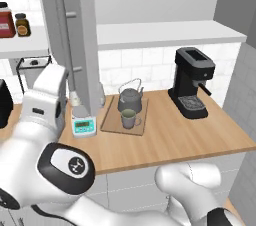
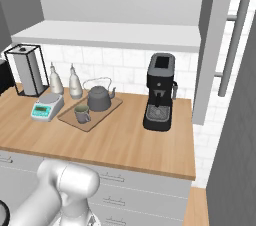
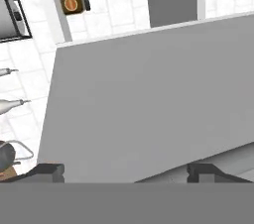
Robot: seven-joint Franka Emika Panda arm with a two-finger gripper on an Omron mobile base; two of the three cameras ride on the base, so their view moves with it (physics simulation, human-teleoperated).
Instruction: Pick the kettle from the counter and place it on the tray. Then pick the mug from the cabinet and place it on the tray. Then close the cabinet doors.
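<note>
The dark grey kettle point(image 1: 130, 100) point(image 2: 99, 99) stands on the wooden tray point(image 1: 111, 119) point(image 2: 70, 116) on the counter point(image 1: 190, 140). The grey-green mug point(image 1: 128, 118) point(image 2: 81, 114) sits on the tray just in front of it. Both cabinet doors are swung open: the left door point(image 1: 82, 30) point(image 3: 149, 99) with its bar handle point(image 1: 63, 45), and the right door point(image 2: 215, 45). My hand point(image 1: 45, 101) is close beside the left door. My gripper point(image 3: 126, 172) is open, facing the door's flat face, with nothing between its fingers.
A black coffee machine point(image 1: 192, 82) point(image 2: 160, 92) stands right of the tray. A small scale point(image 1: 83, 126) point(image 2: 47, 106) and two pale bottles point(image 2: 75, 82) sit left of it. Jars point(image 1: 6, 20) stand on the open shelf, and a paper-towel holder point(image 2: 30, 70) is at the far left.
</note>
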